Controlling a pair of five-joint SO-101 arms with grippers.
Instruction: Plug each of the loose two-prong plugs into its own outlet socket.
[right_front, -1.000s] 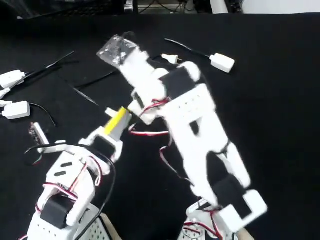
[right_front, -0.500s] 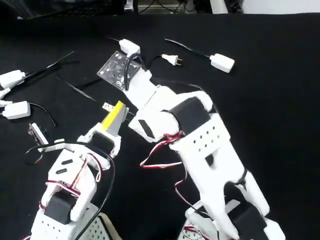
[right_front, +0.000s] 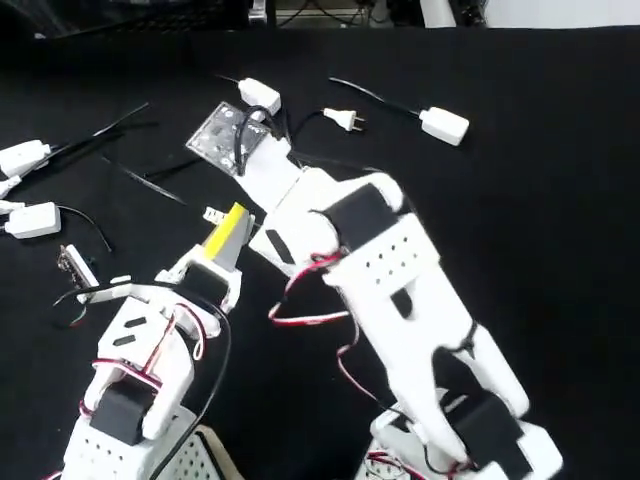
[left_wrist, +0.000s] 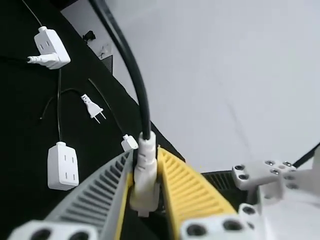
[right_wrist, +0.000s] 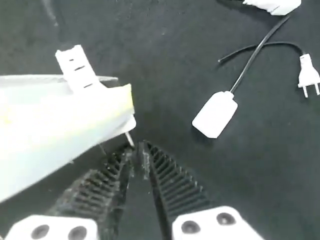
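My left pincer (left_wrist: 145, 153) is clamped on a white two-prong plug (left_wrist: 144, 182). Its black cable (left_wrist: 131, 65) runs out past the fingertips. I hold that plug over the black worktop (right_front: 560, 200), left of its middle. My right pincer (right_wrist: 138, 148) sits close beside the left one. Its black fingers are drawn together, and I can see nothing between them.

Near the far edge lies a loose plug (right_front: 345, 120), with a white socket (right_front: 443, 124) to its right. A second socket (right_front: 258, 95) lies to the left of the loose plug, closer to the far edge. A third socket (right_front: 30, 220) rests at the left edge, and a fourth socket (right_front: 22, 157) lies just beyond it toward the far edge.
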